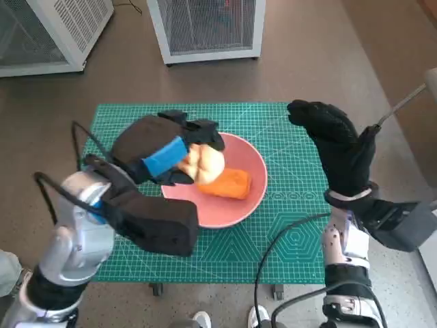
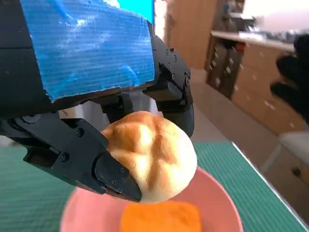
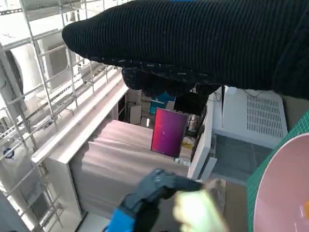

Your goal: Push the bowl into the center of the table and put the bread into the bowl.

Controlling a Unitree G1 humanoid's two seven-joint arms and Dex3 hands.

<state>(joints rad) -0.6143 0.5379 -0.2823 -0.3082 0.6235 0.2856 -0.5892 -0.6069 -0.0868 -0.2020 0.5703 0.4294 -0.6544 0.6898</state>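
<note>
Over the pink bowl [image 1: 229, 205], near the middle of the green-matted surface [image 1: 293, 232], the left hand [image 1: 167, 156] grips the pale bread roll [image 1: 206, 162] between its black fingers [image 2: 104, 169]. An orange block [image 1: 229, 183] already lies in the bowl beneath. The placing step looks nearly done; next the fingers should spread to let the roll drop. The right hand [image 1: 334, 143] hovers at the right, holding nothing; its fingers' spread is hard to judge.

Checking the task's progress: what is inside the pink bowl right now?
An orange block lies in the pink bowl. The left hand holds the bread roll above, hiding part of the bowl's floor.
</note>
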